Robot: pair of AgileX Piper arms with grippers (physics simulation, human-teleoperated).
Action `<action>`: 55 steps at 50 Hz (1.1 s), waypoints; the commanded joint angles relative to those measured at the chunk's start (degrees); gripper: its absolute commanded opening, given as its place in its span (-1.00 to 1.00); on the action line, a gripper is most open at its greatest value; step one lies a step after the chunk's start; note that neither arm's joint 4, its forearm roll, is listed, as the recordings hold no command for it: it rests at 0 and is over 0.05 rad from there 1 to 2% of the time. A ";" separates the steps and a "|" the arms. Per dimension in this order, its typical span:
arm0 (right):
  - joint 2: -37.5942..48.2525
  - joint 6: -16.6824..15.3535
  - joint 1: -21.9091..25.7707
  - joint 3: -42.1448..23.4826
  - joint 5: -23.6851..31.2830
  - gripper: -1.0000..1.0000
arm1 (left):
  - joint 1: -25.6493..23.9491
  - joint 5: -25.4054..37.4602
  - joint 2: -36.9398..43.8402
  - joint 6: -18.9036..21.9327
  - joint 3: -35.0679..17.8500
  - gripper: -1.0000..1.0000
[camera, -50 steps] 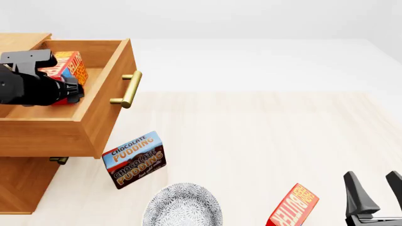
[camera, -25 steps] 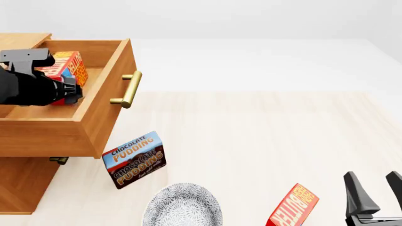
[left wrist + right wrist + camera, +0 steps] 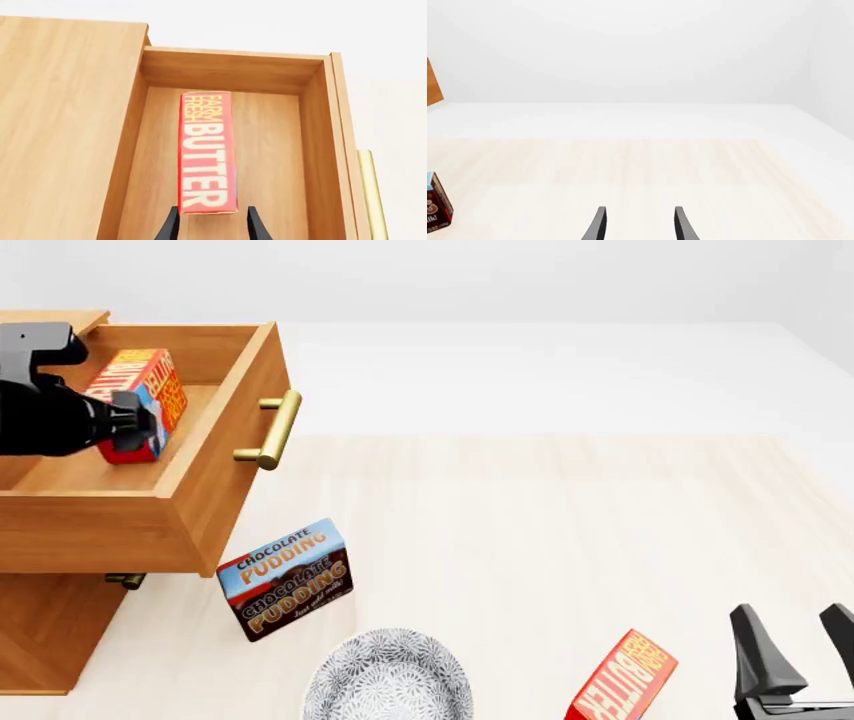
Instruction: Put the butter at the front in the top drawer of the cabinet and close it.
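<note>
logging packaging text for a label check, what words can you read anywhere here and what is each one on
"FARM FRESH BUTTER": butter lying in the top drawer.
"BUTTER": second butter carton on the table, cut off by the front view's edge.
"CHOCOLATE PUDDING", printed twice: pudding box below the drawer.
Small line under the pudding box's lower title: too small to read.
Box at the right wrist view's edge: only "...ilk!" shows, the rest cut off.

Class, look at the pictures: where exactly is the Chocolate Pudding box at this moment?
In the front view the Chocolate Pudding box stands on the table at lower left, just below the open top drawer and above the patterned plate.
</note>
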 commanded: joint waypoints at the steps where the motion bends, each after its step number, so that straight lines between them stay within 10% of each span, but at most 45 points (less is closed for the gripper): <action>1: 0.09 0.04 -0.01 0.08 -0.15 1.00 | -0.22 1.96 -2.69 0.73 -0.61 1.00; 55: -0.01 0.04 -0.01 0.07 -0.04 1.00 | -13.65 13.58 -11.76 5.84 -10.81 1.00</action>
